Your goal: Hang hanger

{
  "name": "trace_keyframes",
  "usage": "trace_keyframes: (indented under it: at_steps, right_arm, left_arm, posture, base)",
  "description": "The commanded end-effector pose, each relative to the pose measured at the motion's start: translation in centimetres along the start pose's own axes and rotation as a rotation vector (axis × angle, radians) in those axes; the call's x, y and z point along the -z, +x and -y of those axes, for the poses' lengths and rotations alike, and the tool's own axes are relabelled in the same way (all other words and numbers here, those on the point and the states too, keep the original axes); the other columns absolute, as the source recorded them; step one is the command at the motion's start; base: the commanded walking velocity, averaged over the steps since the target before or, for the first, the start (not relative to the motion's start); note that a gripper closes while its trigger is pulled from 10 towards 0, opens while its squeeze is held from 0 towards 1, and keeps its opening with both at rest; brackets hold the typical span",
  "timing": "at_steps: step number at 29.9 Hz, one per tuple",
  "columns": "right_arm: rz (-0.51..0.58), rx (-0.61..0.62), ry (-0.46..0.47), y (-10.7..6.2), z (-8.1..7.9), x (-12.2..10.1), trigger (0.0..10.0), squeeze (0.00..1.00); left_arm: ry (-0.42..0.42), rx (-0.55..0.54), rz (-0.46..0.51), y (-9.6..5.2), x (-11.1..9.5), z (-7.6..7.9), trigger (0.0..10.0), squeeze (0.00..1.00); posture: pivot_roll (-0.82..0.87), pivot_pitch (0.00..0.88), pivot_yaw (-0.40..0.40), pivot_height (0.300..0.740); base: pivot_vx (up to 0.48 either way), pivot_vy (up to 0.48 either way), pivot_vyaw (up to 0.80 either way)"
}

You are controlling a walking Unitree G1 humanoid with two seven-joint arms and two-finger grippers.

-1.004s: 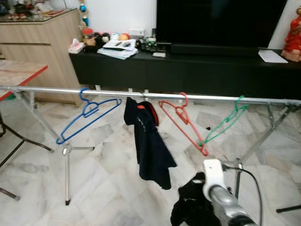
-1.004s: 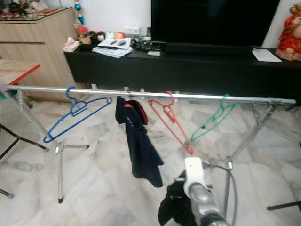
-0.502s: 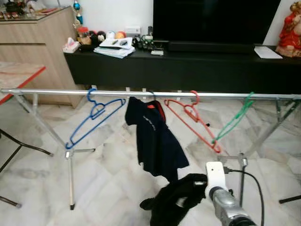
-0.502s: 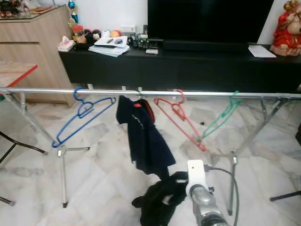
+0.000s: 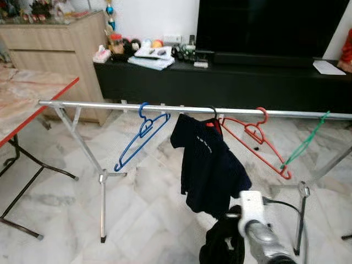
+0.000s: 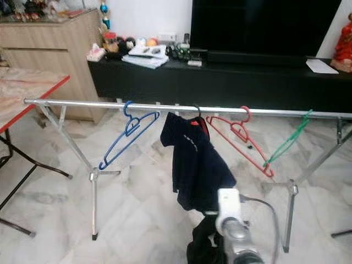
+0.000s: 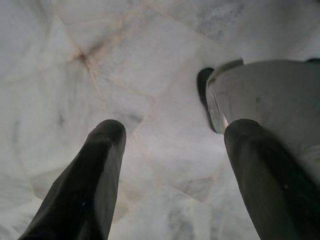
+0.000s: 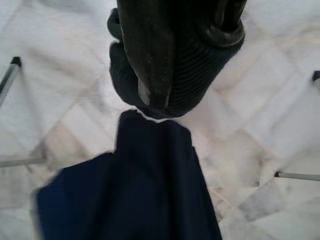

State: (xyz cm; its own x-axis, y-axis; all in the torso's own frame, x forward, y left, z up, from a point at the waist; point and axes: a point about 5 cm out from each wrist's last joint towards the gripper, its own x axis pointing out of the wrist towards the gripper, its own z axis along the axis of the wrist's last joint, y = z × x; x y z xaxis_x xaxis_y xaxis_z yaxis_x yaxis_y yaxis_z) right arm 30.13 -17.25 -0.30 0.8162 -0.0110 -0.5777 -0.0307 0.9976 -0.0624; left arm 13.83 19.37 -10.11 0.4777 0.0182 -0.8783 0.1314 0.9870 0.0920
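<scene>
The right pincer point(image 8: 165, 55) is gripping a bunched dark garment point(image 5: 223, 247) low before the rail point(image 5: 110, 105), fingers clamped on the cloth; the left pincer point(image 7: 170, 165) is hanging idle with fingers apart. The black hanger point(image 5: 213, 113) carrying a navy shirt point(image 5: 212, 165) is sitting hooked on the rail between the blue hanger point(image 5: 140, 137) and red hanger point(image 5: 256, 140), so hanging appears done, and the next move probably calls for lifting the held cloth clear. White lettering on the shirt is not legible.

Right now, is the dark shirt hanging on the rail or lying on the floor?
Hanging. The dark shirt sits on a black hanger hooked over the silver rail, between the blue hanger and the red hanger.
</scene>
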Motion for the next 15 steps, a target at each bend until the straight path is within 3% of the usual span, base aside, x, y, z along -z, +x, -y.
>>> trace_keyframes:
  at_steps: [1,5,15]
  right_arm:
    - [0.023,0.028,0.008,-0.1,1.2,-0.1,10.0,0.00]
    - [0.020,0.029,0.015,-0.3,1.5,0.5,10.0,0.00]
    - [0.027,0.022,0.010,-0.6,2.0,1.4,10.0,0.00]
  left_arm:
    - [0.004,0.022,-0.014,0.0,0.4,0.5,10.0,0.00]
    - [0.004,0.022,-0.014,0.0,0.4,0.6,10.0,0.00]
    - [0.009,0.023,-0.013,0.0,0.4,0.6,10.0,0.00]
  posture:
    - [0.01,0.018,0.018,0.740]
    - [0.01,0.013,0.017,0.740]
    - [0.01,0.000,0.017,0.740]
  base:
    - [0.000,0.281,0.00]
    - [0.000,0.280,0.00]
    - [0.000,0.280,-0.78]
